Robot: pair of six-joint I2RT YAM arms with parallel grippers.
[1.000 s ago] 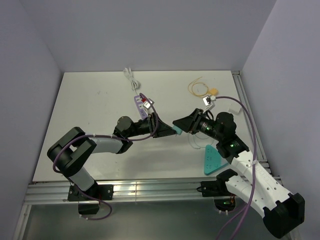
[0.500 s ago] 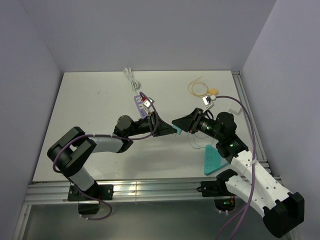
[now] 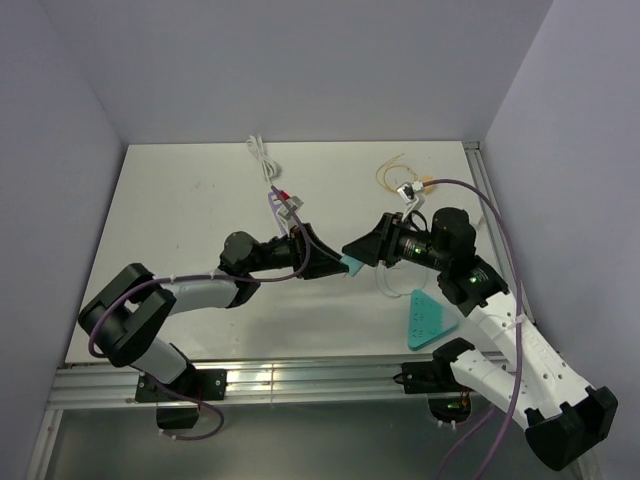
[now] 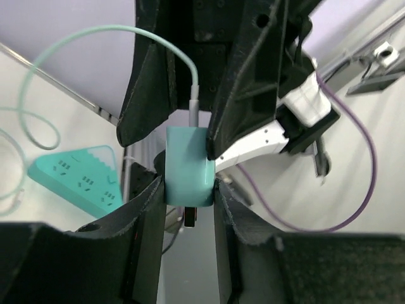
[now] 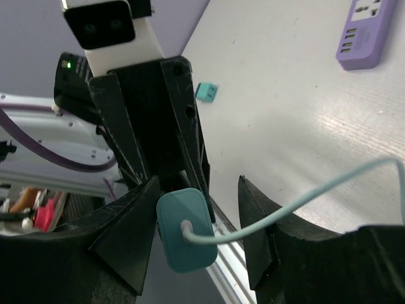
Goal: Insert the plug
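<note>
while both arms meet in mid-air above the table (image 3: 180, 220), we log a hand-over step. the teal plug (image 4: 186, 168) sits clamped in the left gripper (image 4: 188, 196), jaws partly closed and touching both its flanks. the right gripper (image 5: 199, 190) stands spread around the same plug, one finger well apart from it, so we read no grip there. the teal cable (image 4: 193, 95) leaves the plug toward the right arm.

the teal power strip (image 3: 424, 320) lies at 4 o'clock of the plug and the purple power strip (image 5: 370, 31) at 11 o'clock. the small yellow-tan plug (image 3: 427, 182) on its looped yellow cable (image 3: 388, 172) lies at 1 o'clock, untouched.

our judgement of the next move: the right gripper closes on the plug, then the left opens and lets go. we cannot settle which plug or socket is meant.
</note>
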